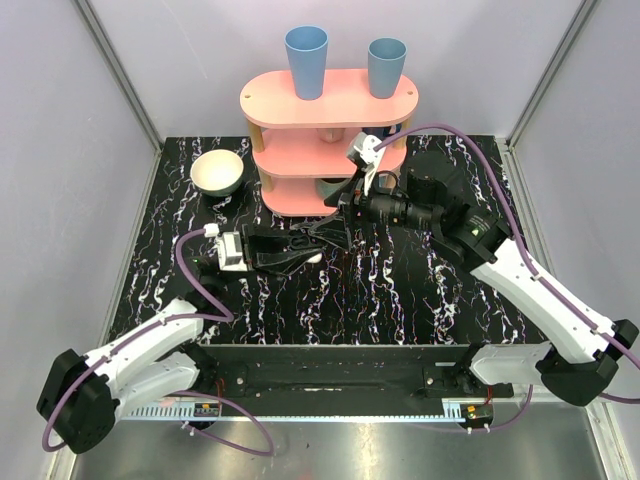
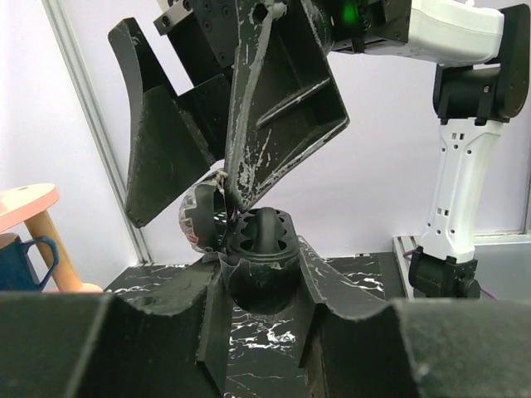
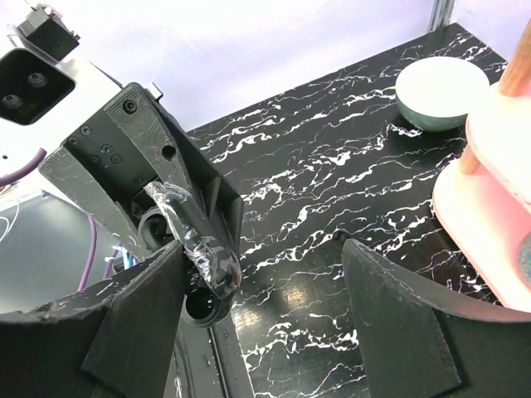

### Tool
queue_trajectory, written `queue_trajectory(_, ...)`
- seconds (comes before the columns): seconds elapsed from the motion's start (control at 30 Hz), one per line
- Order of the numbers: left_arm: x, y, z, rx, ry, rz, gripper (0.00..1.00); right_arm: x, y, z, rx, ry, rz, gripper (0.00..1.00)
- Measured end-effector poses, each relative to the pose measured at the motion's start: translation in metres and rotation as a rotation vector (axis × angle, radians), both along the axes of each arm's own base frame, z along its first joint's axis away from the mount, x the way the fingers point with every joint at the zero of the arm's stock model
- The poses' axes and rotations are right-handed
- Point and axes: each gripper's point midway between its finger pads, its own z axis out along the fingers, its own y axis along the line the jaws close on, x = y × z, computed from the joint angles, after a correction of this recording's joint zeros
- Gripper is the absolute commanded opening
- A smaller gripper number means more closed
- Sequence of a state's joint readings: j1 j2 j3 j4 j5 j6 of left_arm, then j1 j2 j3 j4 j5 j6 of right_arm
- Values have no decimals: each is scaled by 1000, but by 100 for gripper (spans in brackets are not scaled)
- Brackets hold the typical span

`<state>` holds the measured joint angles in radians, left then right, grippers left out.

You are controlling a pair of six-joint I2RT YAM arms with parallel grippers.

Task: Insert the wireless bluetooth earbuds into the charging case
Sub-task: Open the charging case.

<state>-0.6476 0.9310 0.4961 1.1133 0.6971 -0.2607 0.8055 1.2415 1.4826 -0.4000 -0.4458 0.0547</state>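
My left gripper (image 2: 261, 282) is shut on the charging case (image 2: 259, 249). In the wrist views the case looks like a dark rounded shell. Its glossy lid (image 2: 199, 220) is swung open to the left and mirrors the marble. In the top view the left gripper (image 1: 308, 254) points right at mid-table, with a small white bit (image 1: 313, 257) at its tip. My right gripper (image 1: 322, 228) hangs open just above the case; one of its fingertips (image 2: 239, 189) is at the case's rim beside the lid. From the right wrist, nothing lies between the open fingers (image 3: 398, 332), and the lid (image 3: 195, 240) sits at the left one. The earbuds are hidden.
A pink three-tier shelf (image 1: 330, 130) stands at the back with two blue cups (image 1: 306, 62) (image 1: 386, 66) on top. A cream bowl (image 1: 217, 172) sits left of it and shows again in the right wrist view (image 3: 440, 91). A dark blue mug (image 2: 21, 257) is on the shelf's middle tier.
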Motion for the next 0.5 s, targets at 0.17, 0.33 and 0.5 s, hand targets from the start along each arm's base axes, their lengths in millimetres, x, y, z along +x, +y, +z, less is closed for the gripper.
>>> queue_trajectory(0.17,-2,1,1,0,-4,-3,0,2,2,1,6,-4,-3,80)
queue_trajectory(0.33,-1,1,1,-2,-2,1,0,2,3,0,5,0,1,81)
queue_trajectory(0.5,1,2,-1,-5,7,11,0,3,3,0,6,-2,0,82)
